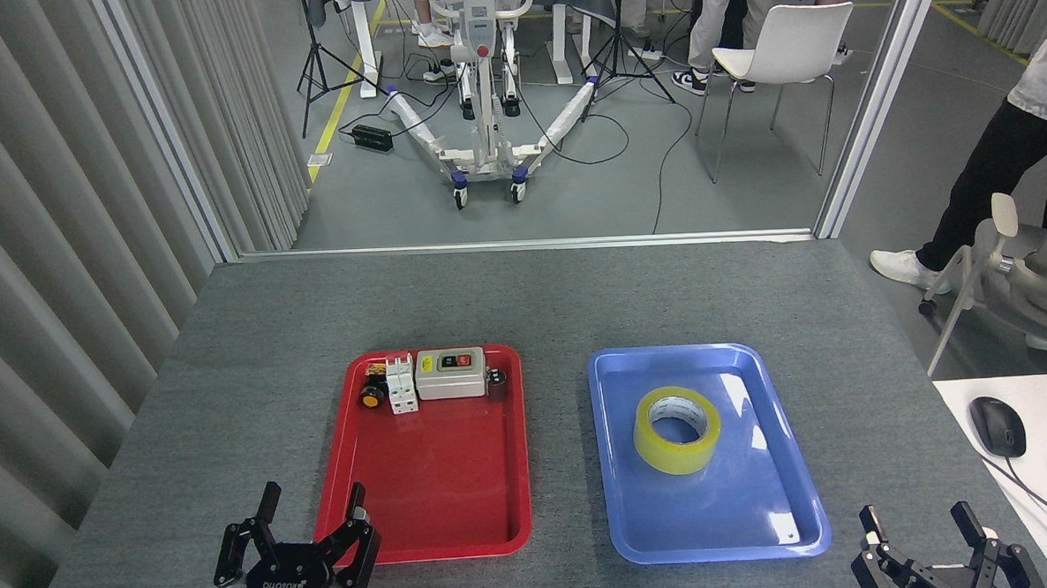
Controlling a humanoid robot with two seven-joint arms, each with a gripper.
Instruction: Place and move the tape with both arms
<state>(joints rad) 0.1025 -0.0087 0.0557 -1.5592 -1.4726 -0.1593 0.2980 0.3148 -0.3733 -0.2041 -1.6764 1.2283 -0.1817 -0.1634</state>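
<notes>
The tape [676,429], a yellow translucent roll with a white core, lies flat in the middle of the blue tray [790,521]. My right gripper [918,517] is open at the bottom right, off the tray's near right corner, well clear of the roll and holding nothing. At the bottom left my left gripper [313,499] is open too, its fingers [356,504] standing by the near left corner of the red tray [443,483], with nothing between them.
Along the red tray's far edge sit a grey switch box [450,372], a white breaker [401,384], an orange-and-black button [371,394] and a small dark part [496,383]. A mouse [996,425] lies on a white desk at right. A person [1004,158] stands by an office chair [1031,281].
</notes>
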